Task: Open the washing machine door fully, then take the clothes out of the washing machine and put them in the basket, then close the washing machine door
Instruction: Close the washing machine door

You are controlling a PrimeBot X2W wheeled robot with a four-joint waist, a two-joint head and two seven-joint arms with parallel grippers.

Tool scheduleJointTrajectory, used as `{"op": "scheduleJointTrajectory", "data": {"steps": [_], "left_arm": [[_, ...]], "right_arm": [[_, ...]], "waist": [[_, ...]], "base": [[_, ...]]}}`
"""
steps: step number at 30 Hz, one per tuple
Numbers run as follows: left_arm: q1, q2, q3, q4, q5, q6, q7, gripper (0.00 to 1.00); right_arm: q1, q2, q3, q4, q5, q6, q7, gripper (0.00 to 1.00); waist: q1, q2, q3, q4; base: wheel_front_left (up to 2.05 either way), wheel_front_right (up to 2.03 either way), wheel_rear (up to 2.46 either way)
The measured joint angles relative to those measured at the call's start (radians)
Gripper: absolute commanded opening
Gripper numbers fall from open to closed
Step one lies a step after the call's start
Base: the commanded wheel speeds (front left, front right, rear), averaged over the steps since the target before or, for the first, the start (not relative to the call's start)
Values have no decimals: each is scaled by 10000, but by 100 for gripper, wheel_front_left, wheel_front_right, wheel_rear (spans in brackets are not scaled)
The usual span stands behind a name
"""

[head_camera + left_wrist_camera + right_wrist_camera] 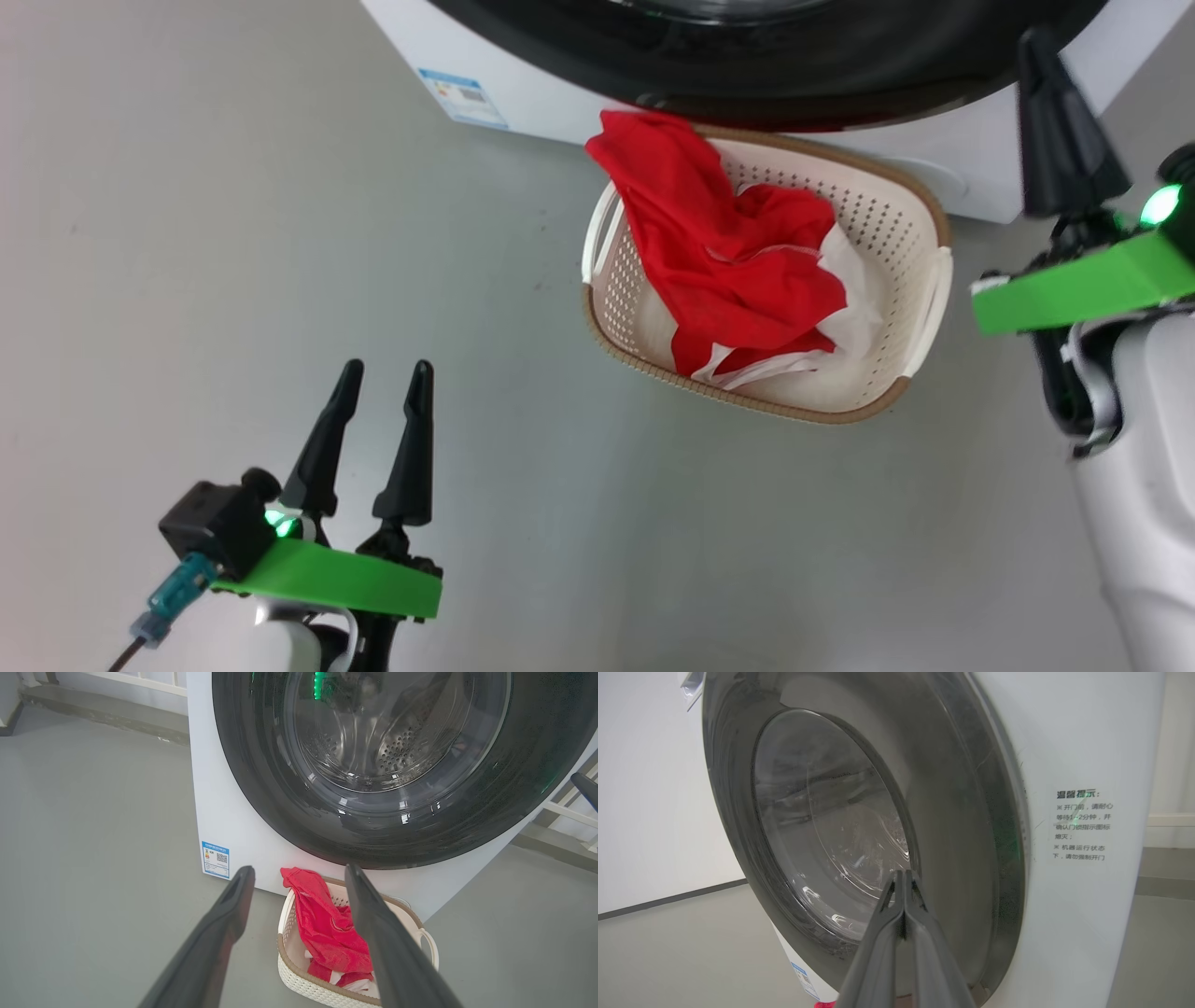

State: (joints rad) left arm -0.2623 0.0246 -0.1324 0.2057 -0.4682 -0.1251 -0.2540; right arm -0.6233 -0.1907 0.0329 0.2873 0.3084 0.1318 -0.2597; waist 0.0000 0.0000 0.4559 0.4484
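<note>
1. Seemingly past the unloading step: finds the clothes [738,271] heaped in the basket [896,224], at 1 o'clock in the head view, with one red corner draped over the rim at the basket's 11 o'clock.
2. Looks through the door [261,788] glass onto the bare steel drum [397,751]. Spots no fabric inside, though cannot see the whole drum.
3. Reads the door as shut or nearly so, its black rim lying against the washer [224,812] front in both wrist views. Cannot tell whether latched, so judges the closing step as done or in its last push.
4. Places the basket on the floor [280,233], just beside the washer's foot, at 6 o'clock below the door. Finds nothing in it but the clothes, red folds on top and white panels toward its 5 o'clock.
5. Shows the left fingers [411,448] spread wide and empty, at 7 o'clock in the head view, well apart from the basket.
6. Shows the right fingers [882,952] pressed together, gripping nothing, tips aimed at the door's rim at about its 4 o'clock. Cannot tell whether touching.
</note>
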Motion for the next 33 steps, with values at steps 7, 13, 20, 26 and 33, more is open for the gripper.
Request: {"op": "scheduleJointTrajectory", "data": {"steps": [7, 13, 20, 26, 33], "left_arm": [[398, 2, 253, 173, 391, 0, 0, 100], [760, 10, 464, 274, 731, 0, 0, 100], [1126, 19, 545, 316, 1078, 0, 0, 100], [1273, 38, 629, 324, 1390, 0, 0, 100], [1592, 236, 656, 330, 1511, 0, 0, 100]], "right_arm": [[1170, 337, 180, -25, 59, 0, 2, 0], [2395, 558, 136, -105, 82, 0, 2, 57], [3706, 723, -169, -151, 82, 0, 4, 100], [4485, 813, -593, -196, 54, 0, 4, 100], [5268, 980, -936, -314, -10, 0, 6, 100]], "waist": [[0, 0, -639, -404], [0, 0, -1319, -839], [0, 0, -1969, -1276], [0, 0, -2372, -1659], [0, 0, -2756, -2079]], "base": [[0, 0, 0], [0, 0, 0], [0, 0, 0], [0, 0, 0], [0, 0, 0]]}}
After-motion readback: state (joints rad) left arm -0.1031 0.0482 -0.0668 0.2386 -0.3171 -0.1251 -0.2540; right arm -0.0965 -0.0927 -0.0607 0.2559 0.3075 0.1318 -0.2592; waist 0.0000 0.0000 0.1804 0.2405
